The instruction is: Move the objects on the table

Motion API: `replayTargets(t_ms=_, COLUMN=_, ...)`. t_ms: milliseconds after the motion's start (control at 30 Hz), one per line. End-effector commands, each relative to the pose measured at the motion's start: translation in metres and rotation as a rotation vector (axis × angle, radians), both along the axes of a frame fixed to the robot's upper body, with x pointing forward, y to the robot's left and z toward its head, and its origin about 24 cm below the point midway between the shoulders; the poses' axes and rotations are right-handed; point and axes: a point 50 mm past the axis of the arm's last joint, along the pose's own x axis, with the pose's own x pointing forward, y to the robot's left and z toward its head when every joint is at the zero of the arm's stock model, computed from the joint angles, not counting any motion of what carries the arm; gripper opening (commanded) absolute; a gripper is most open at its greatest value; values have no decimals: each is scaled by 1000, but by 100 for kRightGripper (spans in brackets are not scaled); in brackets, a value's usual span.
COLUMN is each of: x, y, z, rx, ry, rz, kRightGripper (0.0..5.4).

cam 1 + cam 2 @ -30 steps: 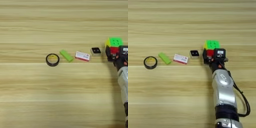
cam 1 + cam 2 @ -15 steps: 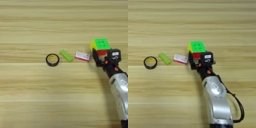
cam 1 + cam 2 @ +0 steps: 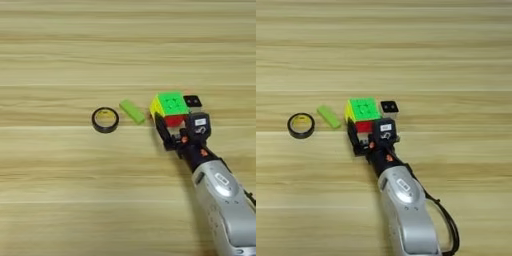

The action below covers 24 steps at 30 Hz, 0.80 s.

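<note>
Wood-grain tabletop (image 3: pixel 60 200) carries a loose row of small things: a black tape ring (image 3: pixel 105 119) furthest left, a lime green bar (image 3: pixel 132 111) just right of it lying on a slant (its long axis runs from far-left to near-right), then a green, red and yellow puzzle cube (image 3: pixel 170 108), and a tiny black-topped block (image 3: pixel 192 101) just right of the cube's far edge. No red-and-white card box shows; it may lie under the cube or the arm.

The right pincer (image 3: pixel 367 136) comes in from the near right on its silver forearm (image 3: pixel 406 210) and is clenched on the puzzle cube, one black finger against its left face and the other on its right. The cube sits in the pincer, held between the fingers. The bar lies just left of it, almost touching, so any further travel leftward would likely meet the bar's near-right end first.
</note>
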Motion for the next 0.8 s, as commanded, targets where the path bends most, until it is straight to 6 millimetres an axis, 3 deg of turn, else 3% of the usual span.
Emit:
replayTargets(t_ms=33, x=3, y=5, z=12, rx=-11, ry=-81, rz=9, kRightGripper=334)
replayTargets(t_ms=300, x=-8, y=16, z=-10, rx=-31, ry=4, rz=41, kRightGripper=334)
replayTargets(t_ms=667, x=-8, y=16, z=-18, rx=-56, ry=15, rz=31, kRightGripper=333)
replayTargets(t_ms=800, x=-7, y=17, z=-17, rx=-59, ry=5, rz=29, kRightGripper=393)
